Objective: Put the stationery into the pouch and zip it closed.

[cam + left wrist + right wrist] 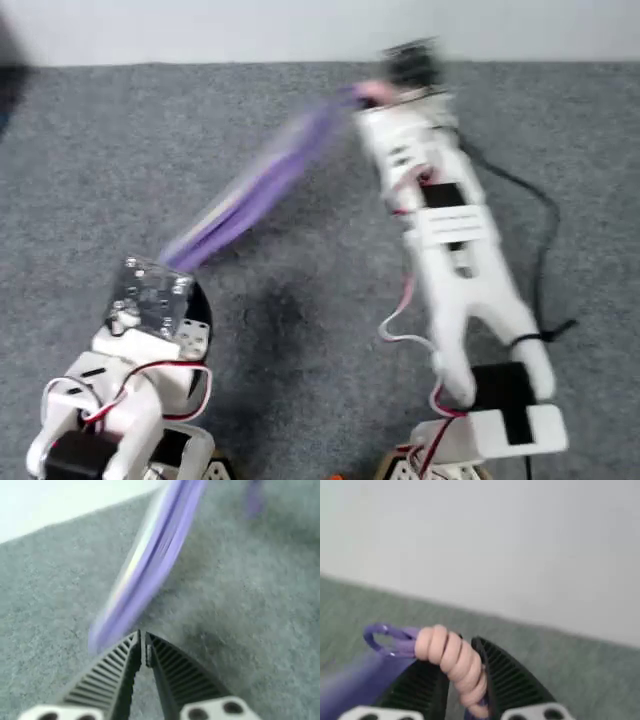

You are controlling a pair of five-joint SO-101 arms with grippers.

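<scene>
Left end effector (142, 637) is closed on nothing beside the near end of the purple pouch (265, 185), its ribbed jaws narrowed to a sliver, at the near left of the grey felt-like surface (300, 350). From there the pouch runs as a long slanted band across the surface, up and away to the right end effector (467, 642) at the far side. The pouch appears to hang clear of the surface between the two arms.

In the right wrist view, the right end effector is closed on a pink coiled pull (452, 662), which lies between its two black fingers and juts out past their tips. A small purple loop (382, 637) joins the pull to the pouch's far end. A pale wall (520, 540) rises behind the edge of the surface.

In the high view, the right arm's white body stretches from the near right toward the far edge, with a black cable (540, 230) trailing beside it. Red and white wires (180, 375) loop over the left arm's base. Whether the zip is open or closed cannot be told, nor what the pouch holds.
</scene>
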